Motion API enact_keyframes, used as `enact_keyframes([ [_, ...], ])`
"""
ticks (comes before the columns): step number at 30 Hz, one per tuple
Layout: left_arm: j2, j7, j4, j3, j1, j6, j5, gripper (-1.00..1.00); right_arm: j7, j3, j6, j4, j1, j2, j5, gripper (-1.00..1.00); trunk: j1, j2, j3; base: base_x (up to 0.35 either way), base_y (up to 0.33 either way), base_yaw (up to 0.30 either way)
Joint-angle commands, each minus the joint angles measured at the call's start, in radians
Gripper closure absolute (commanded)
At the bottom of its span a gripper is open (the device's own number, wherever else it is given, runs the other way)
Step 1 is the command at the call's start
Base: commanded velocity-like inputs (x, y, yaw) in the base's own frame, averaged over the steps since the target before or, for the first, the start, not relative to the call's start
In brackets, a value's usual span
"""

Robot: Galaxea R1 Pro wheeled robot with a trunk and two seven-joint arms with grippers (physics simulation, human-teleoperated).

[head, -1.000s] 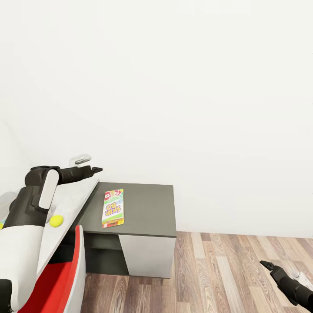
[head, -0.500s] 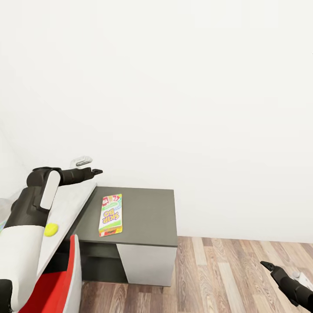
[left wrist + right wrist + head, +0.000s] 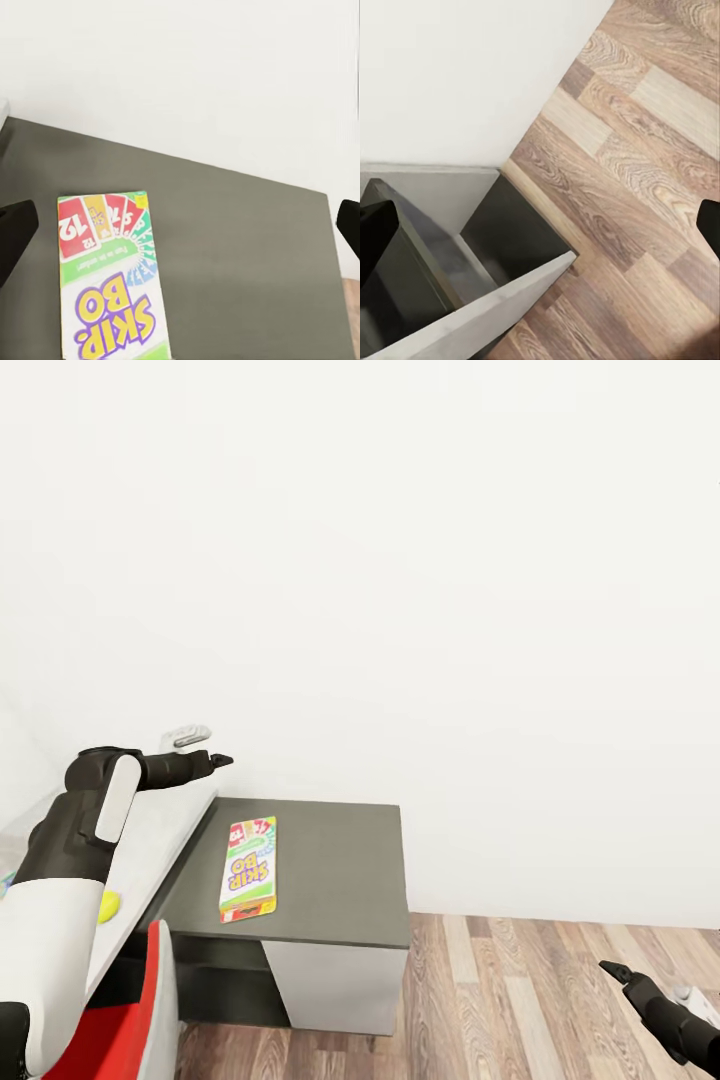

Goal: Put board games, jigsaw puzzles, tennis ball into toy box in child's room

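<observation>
White wall (image 3: pixel 400 560) backs dark cabinet (image 3: pixel 330 860) bearing one board game (image 3: pixel 247 868).

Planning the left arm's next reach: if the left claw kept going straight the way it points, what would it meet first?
Probably the dark grey cabinet top, near the Skip-Bo game box; the left claw looks open and aimed there, though depth is unclear.

Dark grey cabinet (image 3: pixel 340 860) carries board game (image 3: pixel 247 868) (flat); table (image 3: pixel 165 825) carries tennis ball (image 3: pixel 108 905)
</observation>
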Motion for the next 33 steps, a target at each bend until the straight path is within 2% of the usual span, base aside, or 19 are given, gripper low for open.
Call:
enact_keyframes([
  [1, 0.0, -0.009, -0.001, 0.002, -0.001, 0.005, -0.008, -1.0, 0.002, -0.002, 0.006, 0.0, -0.001, 0.0, 0.0, -1.0, 0.001, -0.002, -0.002, 0.003, -0.165, 0.0],
  [8, -0.001, -0.008, -0.004, -0.001, -0.001, 0.005, -0.008, -1.0, 0.001, -0.002, 0.006, 0.0, -0.001, 0.005, 0.0, -1.0, 0.001, -0.002, -0.002, 0.001, -0.072, 0.0],
  [14, -0.016, 0.004, 0.022, -0.068, -0.003, 0.004, -0.008, -1.0, 0.0, -0.002, 0.006, 0.0, -0.001, 0.006, 0.002, -1.0, 0.001, -0.002, -0.002, 0.0, -0.007, 0.0],
  [17, -0.018, 0.048, 0.076, -0.087, -0.004, 0.004, -0.007, -1.0, 0.0, -0.002, 0.005, 0.0, -0.001, 0.009, 0.01, -1.0, 0.001, -0.002, -0.002, 0.0, -0.001, 0.0],
  [19, -0.019, 0.093, 0.135, -0.093, -0.006, 0.002, -0.005, -1.0, -0.001, -0.002, 0.004, 0.0, -0.001, 0.01, 0.037, -1.0, 0.001, -0.002, -0.002, 0.0, 0.0, 0.0],
  [22, -0.027, 0.123, 0.184, -0.095, -0.007, 0.001, -0.004, -1.0, 0.0, -0.004, 0.004, 0.0, -0.001, 0.011, 0.079, -1.0, 0.001, -0.002, -0.002, 0.0, 0.0, 0.0],
  [28, -0.036, 0.14, 0.234, -0.098, -0.008, -0.001, -0.006, -1.0, 0.0, -0.005, 0.005, 0.0, -0.001, 0.013, 0.103, -1.0, 0.001, -0.002, -0.002, 0.0, 0.0, 0.0],
  [33, -0.042, 0.144, 0.331, -0.098, -0.018, -0.031, -0.01, -1.0, 0.0, -0.004, 0.004, -0.001, -0.001, 0.013, 0.107, -1.0, 0.001, -0.002, -0.002, 0.0, 0.0, 0.0],
])
